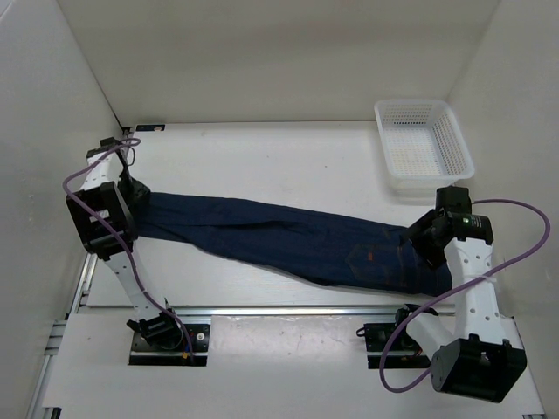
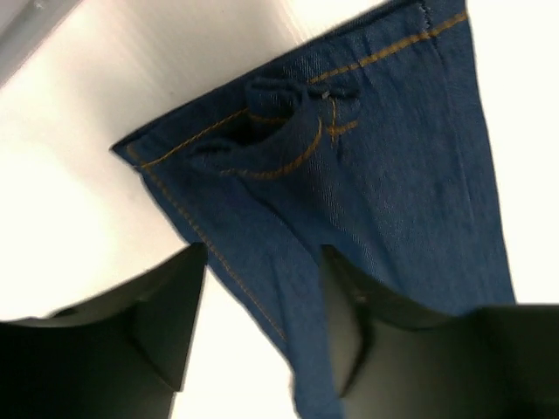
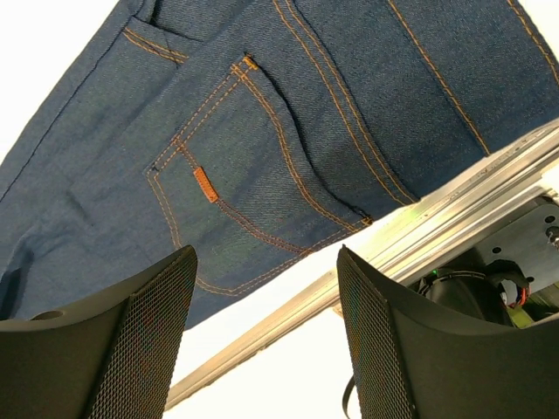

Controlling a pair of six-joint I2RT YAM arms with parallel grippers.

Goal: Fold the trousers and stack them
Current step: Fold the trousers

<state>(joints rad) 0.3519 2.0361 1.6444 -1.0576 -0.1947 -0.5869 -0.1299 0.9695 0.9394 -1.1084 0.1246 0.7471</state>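
Observation:
The trousers (image 1: 288,240) are dark blue jeans lying stretched out flat across the table, leg ends at the left, waist at the right. My left gripper (image 1: 138,194) is open over the leg ends. In the left wrist view the hem (image 2: 376,175) with orange stitching lies below, and the cloth's edge runs between the jaws of that gripper (image 2: 262,314). My right gripper (image 1: 417,240) is open and empty above the waist end. In the right wrist view it (image 3: 266,305) hovers over a back pocket (image 3: 262,113) with a small orange tab (image 3: 206,184).
A white mesh basket (image 1: 424,148) stands at the back right. An aluminium rail (image 1: 288,310) runs along the table's near edge, just below the waist, and also shows in the right wrist view (image 3: 419,236). White walls enclose the table on the left, back and right.

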